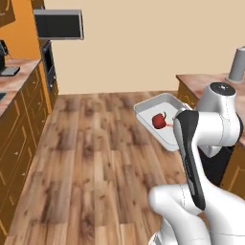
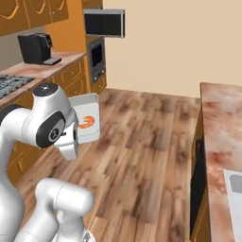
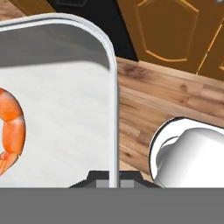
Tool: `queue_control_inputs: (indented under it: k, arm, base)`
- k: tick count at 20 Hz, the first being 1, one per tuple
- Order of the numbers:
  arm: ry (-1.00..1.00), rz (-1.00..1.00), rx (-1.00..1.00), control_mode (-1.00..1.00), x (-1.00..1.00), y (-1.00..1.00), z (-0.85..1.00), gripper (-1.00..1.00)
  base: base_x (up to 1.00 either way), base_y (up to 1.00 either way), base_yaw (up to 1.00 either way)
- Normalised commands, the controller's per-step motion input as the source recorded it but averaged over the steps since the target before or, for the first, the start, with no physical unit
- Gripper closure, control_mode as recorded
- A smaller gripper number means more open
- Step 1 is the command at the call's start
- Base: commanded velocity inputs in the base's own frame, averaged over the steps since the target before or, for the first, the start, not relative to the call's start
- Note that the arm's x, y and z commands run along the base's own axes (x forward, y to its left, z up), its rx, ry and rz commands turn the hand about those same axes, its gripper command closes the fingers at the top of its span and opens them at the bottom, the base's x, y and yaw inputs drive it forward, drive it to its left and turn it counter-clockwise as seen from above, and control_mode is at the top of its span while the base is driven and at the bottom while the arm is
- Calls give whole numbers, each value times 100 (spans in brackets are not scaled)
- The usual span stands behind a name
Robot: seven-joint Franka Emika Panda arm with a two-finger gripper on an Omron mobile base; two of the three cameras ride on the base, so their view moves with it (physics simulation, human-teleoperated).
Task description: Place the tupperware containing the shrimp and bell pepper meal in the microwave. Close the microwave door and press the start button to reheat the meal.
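The arm carries the tupperware (image 1: 162, 106) in the air above the wooden floor (image 1: 91, 158), well apart from the microwave (image 1: 58, 24), which sits high on the far wall with its door (image 2: 105, 23) swung open. In the hand view the end effector (image 3: 113, 178) is clenched on the tray's raised rim, one thin edge running between the fingertips. Inside lie the red bell pepper (image 1: 159, 120) and the shrimp (image 2: 86, 122), both loose on the smooth white bottom.

The hold strikes me as the weak point: a pinch on one rim, with the whole tray hanging out to the side. Any tilt or jolt while the base drives could roll the pepper over the edge, or twist the tray out of the fingers. The open door also stands out into the approach path, and the tray might knock it.
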Motion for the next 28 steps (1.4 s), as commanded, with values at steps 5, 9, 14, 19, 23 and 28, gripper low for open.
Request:
queue_control_inputs:
  k: [5,9,14,19,23,28]
  arm:
    - [0,0,0,100,0,0,0,100]
    - [0,0,0,100,0,0,0,100]
    - [0,0,0,100,0,0,0,100]
    - [0,0,0,100,0,0,0,100]
    - [0,0,0,100,0,0,0,100]
    - [0,0,0,100,0,0,0,100]
  base:
    - [100,-29,-13]
    - [100,-27,-13]
    - [100,-24,-11]
    - [100,-20,-8]
    - [100,-16,-3]
    - [100,-12,0]
